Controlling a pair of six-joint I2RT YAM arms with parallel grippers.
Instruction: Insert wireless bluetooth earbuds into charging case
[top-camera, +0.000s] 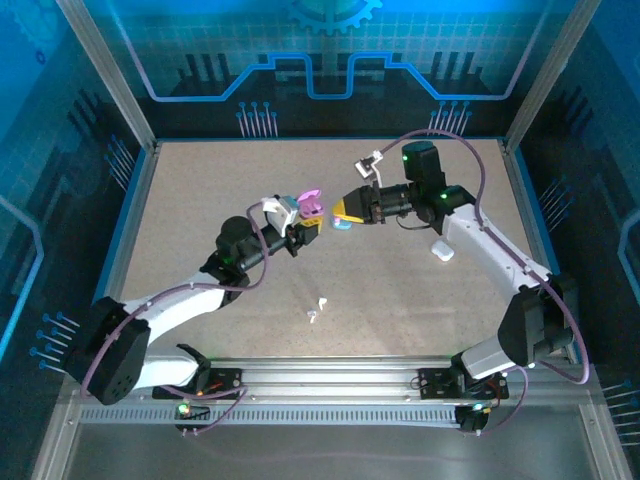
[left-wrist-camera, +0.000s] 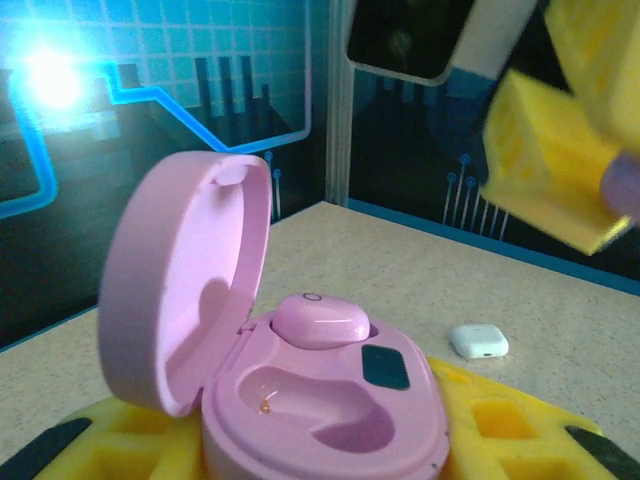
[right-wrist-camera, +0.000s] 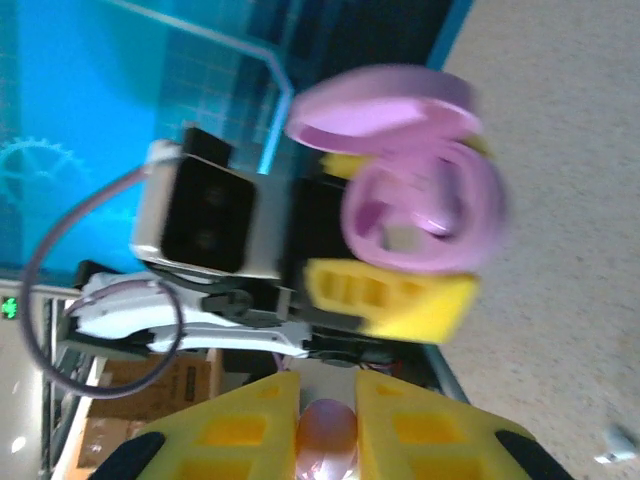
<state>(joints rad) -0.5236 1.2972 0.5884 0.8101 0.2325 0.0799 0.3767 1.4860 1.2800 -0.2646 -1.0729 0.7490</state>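
jaws well inside table (top-camera: 400, 295) edges

No words, brand names or numbers can be read anywhere. The glowing blue back wall panel (top-camera: 330, 50) bears only a gear outline and circuit-like lines. The pink-purple plastic earbud (left-wrist-camera: 320, 322) seated in the open pink charging case (left-wrist-camera: 330, 425) carries a tiny ring mark.

— What is held in the left gripper (top-camera: 308, 222)?
— An open pink case (top-camera: 310, 199); the right gripper (top-camera: 345, 212) is pointed at it, just beside.
— And on the table (top-camera: 200, 200)?
— Two white buds (top-camera: 318, 308) are seen, and a white case (top-camera: 441, 250).
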